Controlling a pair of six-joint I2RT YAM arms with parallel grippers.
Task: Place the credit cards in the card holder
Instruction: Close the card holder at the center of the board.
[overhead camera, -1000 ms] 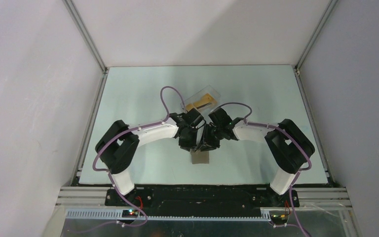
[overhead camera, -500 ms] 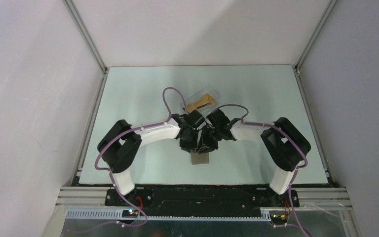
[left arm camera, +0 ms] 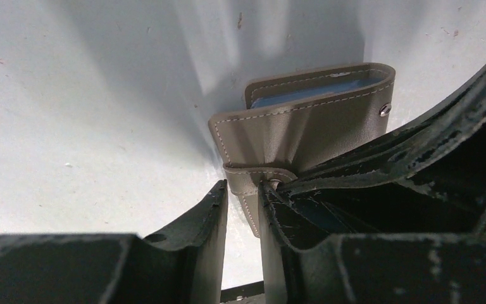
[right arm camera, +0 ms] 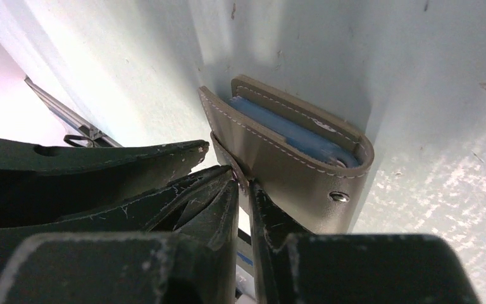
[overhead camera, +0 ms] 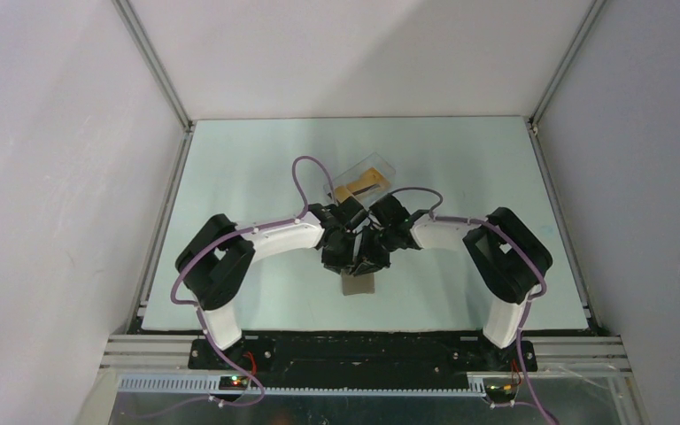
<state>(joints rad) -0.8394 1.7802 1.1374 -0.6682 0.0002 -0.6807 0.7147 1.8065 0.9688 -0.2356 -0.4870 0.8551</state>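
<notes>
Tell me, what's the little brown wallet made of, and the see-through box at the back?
The card holder looks like taupe leather or faux leather with a smooth matte finish: it has pale stitching along its edges, a soft folded spine and a small metal snap stud. Real or imitation, the pictures cannot tell. The clear box looks like thin, glossy, transparent plastic, since an orange-gold card shows through it.

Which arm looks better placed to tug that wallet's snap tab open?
Probably the right gripper: its jaws nearly pinch the card holder's snap tab, while the left gripper straddles it with jaws wider apart.
</notes>
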